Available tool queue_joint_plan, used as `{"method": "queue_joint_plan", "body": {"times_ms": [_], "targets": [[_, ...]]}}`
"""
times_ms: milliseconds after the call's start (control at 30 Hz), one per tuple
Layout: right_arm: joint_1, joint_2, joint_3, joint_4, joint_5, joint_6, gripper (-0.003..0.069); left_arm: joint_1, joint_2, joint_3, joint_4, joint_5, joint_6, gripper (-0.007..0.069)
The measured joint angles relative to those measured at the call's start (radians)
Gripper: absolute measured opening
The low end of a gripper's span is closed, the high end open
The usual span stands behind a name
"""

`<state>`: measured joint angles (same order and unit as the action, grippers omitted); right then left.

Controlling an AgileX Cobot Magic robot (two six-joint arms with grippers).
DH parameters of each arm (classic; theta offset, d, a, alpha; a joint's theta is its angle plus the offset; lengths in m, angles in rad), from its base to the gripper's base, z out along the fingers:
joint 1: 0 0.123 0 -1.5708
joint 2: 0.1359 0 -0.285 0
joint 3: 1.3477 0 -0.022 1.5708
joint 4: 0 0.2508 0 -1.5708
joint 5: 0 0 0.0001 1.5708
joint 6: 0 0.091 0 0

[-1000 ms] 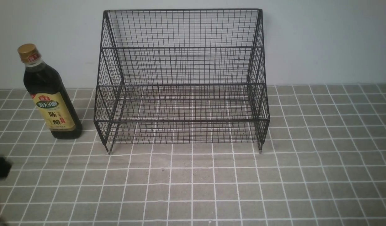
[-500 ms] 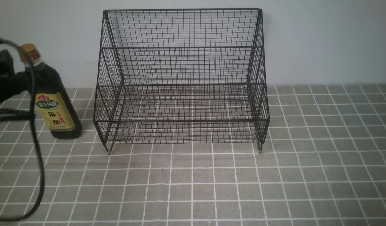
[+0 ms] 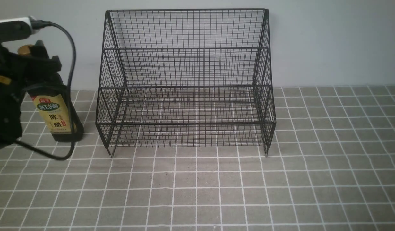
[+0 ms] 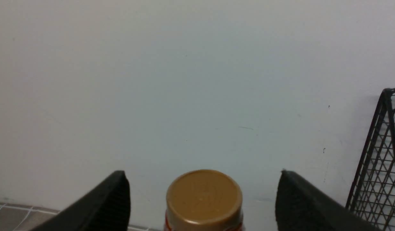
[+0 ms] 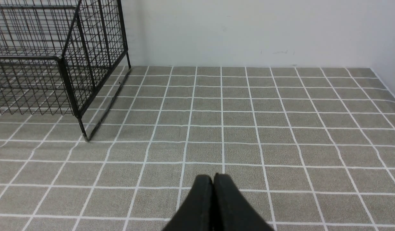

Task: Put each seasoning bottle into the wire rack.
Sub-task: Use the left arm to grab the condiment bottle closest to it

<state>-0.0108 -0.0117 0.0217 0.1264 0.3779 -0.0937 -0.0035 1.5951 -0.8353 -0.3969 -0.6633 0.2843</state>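
We judge that we are at the reach for the tall clear bottle of near-black liquid with its yellow label (image 3: 54,112), which stands on the grey tiled surface (image 3: 197,192) just beside the black wire-mesh rack (image 3: 186,123), on the rack's left; our black left gripper (image 4: 202,200) has its jaws spread wide, one on either side of the gold-brown cap (image 4: 203,195), with gaps between and nothing in its hold; our black right gripper (image 5: 215,179) has its fingertips together, empty, over bare tiles

The next move, as we judge it, calls for lining the open jaws up on the bottle's neck or upper body, closing firmly, then lifting high enough to clear the rack's front rail; a nudge off-centre could tip so tall a bottle

In the front view our left arm and its looping black cable (image 3: 70,64) cover much of the bottle's upper part, and we cannot make out there how near the fingers are to the glass; the left wrist view cuts the bottle off below its cap, and the spread fingers are blurred
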Motion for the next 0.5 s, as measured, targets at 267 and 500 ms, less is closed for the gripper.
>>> {"method": "queue_joint_plan", "body": {"times_ms": [267, 500], "targets": [[0.0, 0.0, 0.0, 0.0, 0.0, 0.0, -0.0015, 0.0, 0.119, -0.076, -0.028, -0.013, 0.014, 0.0553], [0.0, 0.0, 0.0, 0.0, 0.0, 0.0, -0.0015, 0.0, 0.169, -0.087, -0.043, -0.051, 0.015, 0.0459]]}}
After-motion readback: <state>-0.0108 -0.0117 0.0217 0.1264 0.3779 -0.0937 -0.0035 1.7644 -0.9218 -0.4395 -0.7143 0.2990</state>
